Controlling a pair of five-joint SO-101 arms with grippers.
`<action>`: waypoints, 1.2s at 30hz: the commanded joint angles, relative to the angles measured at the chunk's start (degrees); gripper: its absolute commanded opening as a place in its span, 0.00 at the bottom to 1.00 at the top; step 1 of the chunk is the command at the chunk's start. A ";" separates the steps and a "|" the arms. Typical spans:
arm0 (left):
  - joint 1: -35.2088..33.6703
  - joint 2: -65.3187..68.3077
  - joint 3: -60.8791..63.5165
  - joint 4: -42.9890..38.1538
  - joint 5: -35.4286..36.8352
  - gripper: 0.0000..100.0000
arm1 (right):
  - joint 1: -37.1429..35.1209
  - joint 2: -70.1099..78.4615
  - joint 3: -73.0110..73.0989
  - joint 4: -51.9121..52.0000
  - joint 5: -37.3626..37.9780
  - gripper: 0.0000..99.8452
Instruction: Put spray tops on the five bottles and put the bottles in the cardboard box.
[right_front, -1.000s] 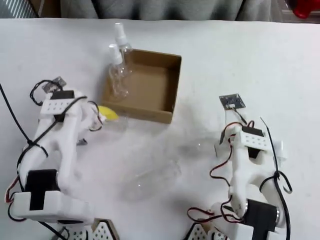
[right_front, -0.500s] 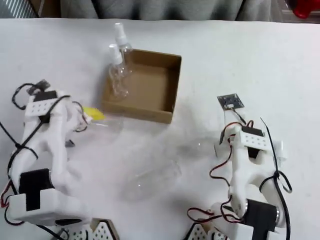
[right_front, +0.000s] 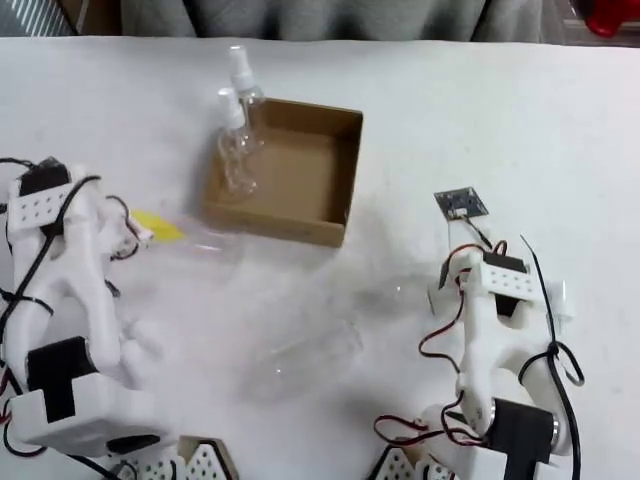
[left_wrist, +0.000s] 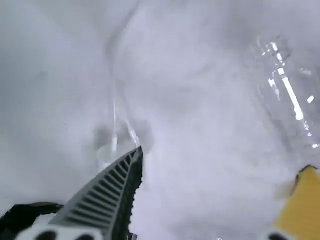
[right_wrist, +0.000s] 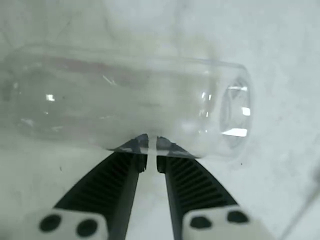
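Note:
The cardboard box (right_front: 330, 225) lies open at mid-table, with two clear bottles with white spray tops (right_front: 238, 130) standing at its left wall. Three uncapped clear bottles lie on the table: one (right_front: 212, 245) left of the box's front, one (right_front: 308, 357) in the middle, one (right_front: 398, 292) by the right arm. My left gripper (left_wrist: 220, 160) is open over the table, its yellow finger (right_front: 155, 225) toward the first bottle (left_wrist: 285, 95). A spray top with its thin tube (left_wrist: 111, 147) lies by the black fingertip. My right gripper (right_wrist: 152, 150) is shut, its tips at the near edge of a lying bottle (right_wrist: 130, 95).
The left arm (right_front: 70, 300) stands at the table's left edge, the right arm (right_front: 495, 320) at the front right. A small grey square board (right_front: 461, 204) on a wire lies behind the right arm. White tabletop stretches to the right of the box.
My left arm has swung left, away from the box, carrying its yellow finger off the box's front corner. The right arm and the bottles have kept still.

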 joint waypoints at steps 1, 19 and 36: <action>4.09 -0.40 -3.34 1.58 5.54 0.43 | -1.01 -1.45 0.53 -0.31 0.70 0.02; 10.15 3.47 -3.78 -5.45 21.98 0.43 | -1.01 -1.45 0.53 -0.31 0.70 0.02; 9.54 10.24 -2.90 -7.47 18.11 0.43 | -1.10 -1.45 0.53 -0.31 0.79 0.02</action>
